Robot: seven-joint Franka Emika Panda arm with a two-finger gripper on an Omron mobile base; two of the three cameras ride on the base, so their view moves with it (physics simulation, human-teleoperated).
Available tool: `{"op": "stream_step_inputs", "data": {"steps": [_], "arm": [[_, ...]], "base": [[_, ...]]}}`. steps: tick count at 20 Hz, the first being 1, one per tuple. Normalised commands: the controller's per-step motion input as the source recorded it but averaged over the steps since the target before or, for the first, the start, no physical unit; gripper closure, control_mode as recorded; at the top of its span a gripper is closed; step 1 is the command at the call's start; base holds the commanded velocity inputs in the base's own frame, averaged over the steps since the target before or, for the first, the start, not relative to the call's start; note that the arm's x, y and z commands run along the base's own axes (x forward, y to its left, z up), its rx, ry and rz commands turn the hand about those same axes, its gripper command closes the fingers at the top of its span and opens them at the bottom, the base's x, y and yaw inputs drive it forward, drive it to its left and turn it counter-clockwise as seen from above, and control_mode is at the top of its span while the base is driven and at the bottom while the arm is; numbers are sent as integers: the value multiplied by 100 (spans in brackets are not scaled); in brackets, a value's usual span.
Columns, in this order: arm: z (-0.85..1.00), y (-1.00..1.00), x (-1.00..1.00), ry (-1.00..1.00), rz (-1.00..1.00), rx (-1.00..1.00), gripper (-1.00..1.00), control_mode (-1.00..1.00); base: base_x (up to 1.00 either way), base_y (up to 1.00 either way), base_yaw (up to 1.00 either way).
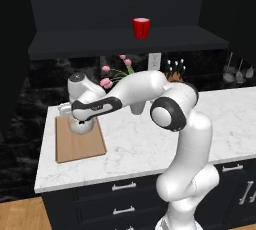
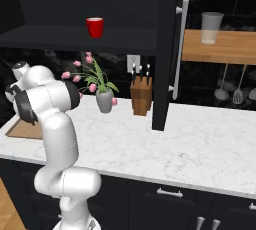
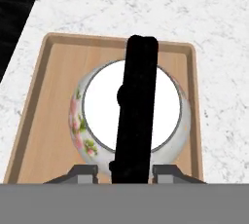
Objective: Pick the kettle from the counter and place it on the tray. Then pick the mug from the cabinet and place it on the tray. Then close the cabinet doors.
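Observation:
The kettle [image 3: 168, 106], squat and white with a floral side and a black upright handle [image 3: 138, 111], stands on the wooden tray [image 3: 53, 121] at the counter's left end. My gripper [image 3: 124, 172] hangs straight over it, one fingertip on each side of the handle with a small gap, so it is open. From the left base the kettle [image 1: 80, 125] sits under my hand on the tray [image 1: 82, 146]. The red mug [image 1: 141, 27] [image 2: 95, 27] stands upright on the shelf of the open cabinet [image 1: 125, 41]. A black cabinet door [image 2: 167, 49] stands swung open.
A grey vase of pink tulips [image 2: 104, 99] and a brown knife block [image 2: 141, 96] stand at the back of the marble counter [image 2: 190, 144]. A glass [image 2: 211, 28] sits on a wooden shelf at the right, with utensils [image 2: 230, 86] hanging below it.

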Motion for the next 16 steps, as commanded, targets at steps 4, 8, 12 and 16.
{"op": "stream_step_inputs", "data": {"steps": [4, 8, 12, 16], "arm": [[17, -9, -3, -25, -2, -1, -100, -100], [29, -6, -40, -17, -1, 0, -100, -100], [27, -18, -66, -2, -7, 2, -100, -100], [36, -36, -59, 4, -4, 6, -100, -100]], "base": [[0, 0, 0], [0, 0, 0], [0, 0, 0], [0, 0, 0]]}}
